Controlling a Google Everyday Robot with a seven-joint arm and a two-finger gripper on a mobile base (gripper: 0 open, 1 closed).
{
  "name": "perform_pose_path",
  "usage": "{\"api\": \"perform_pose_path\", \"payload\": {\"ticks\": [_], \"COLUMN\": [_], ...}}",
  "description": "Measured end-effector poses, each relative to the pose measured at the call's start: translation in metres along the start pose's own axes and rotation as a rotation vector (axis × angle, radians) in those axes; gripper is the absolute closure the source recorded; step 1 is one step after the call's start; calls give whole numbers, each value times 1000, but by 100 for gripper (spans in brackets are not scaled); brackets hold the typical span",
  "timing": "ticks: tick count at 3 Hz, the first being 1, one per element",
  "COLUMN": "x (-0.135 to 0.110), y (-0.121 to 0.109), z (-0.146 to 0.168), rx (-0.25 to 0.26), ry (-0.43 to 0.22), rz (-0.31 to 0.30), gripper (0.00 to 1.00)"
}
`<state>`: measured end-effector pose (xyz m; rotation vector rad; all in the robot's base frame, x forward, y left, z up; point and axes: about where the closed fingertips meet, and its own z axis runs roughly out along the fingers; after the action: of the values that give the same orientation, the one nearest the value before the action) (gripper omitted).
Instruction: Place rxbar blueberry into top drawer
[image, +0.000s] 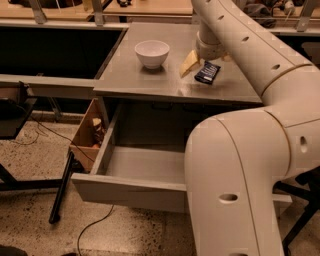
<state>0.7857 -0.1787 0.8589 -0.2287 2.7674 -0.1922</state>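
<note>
The rxbar blueberry is a dark navy bar lying flat on the grey table, to the right of the white bowl. My gripper hangs just above and behind the bar. It is open, with one tan finger to the bar's left and the other partly hidden on the right. It holds nothing. The top drawer is pulled out below the table top. Its inside shows bare, and its right part is hidden behind my arm.
My large white arm fills the right side and hides the drawer's right half. A cardboard box stands on the floor to the left of the drawer. A black pole and a cable lie on the floor in front.
</note>
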Motion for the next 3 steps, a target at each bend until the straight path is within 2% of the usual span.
{"api": "perform_pose_path", "payload": {"ticks": [1,2,3], "x": [1,4,5], "y": [-3,-1,6], "z": [14,29,42], "rx": [-30,-101,-155], "ry": [16,37,60], "rz": [96,195,251], "gripper": [0,0,17]}}
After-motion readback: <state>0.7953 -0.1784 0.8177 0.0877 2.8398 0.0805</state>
